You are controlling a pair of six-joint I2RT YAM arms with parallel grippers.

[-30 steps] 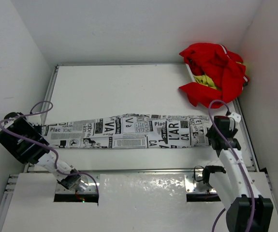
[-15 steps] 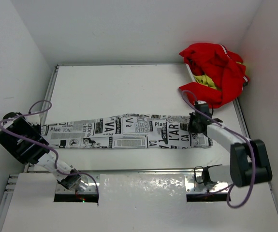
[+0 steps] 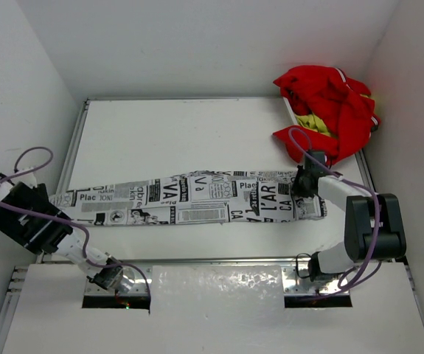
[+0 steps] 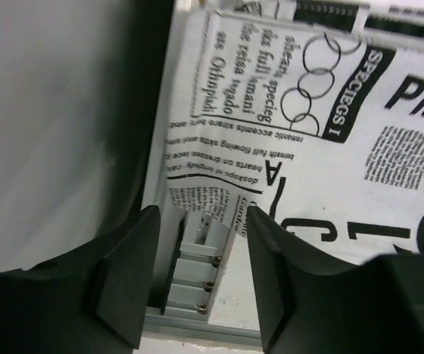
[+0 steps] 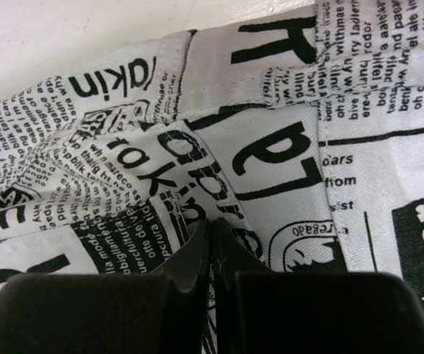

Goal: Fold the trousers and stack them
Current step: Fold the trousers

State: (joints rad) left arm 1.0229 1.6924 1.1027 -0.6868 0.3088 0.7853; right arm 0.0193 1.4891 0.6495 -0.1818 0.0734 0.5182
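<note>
Right gripper (image 5: 213, 247) is closed, its tips pinching a pucker of the trousers (image 3: 197, 199) at their right end. Left gripper (image 4: 200, 228) stands open and empty over the bench (image 3: 197, 133) edge, just off the left hem. The trousers lie stretched long across the bench; a heap of red clothing (image 3: 322, 103) sits at the far right corner

Top external: high above and behind both arm bases, facing down over the whole flat white table (image 3: 197, 125). Left wrist: close behind the black two-finger left gripper (image 4: 203, 221), looking just ahead of its tips. Right wrist: even closer behind the black right gripper (image 5: 213, 228). Shared by all three: white, black-newsprint cloth trousers (image 3: 197, 199).
</note>
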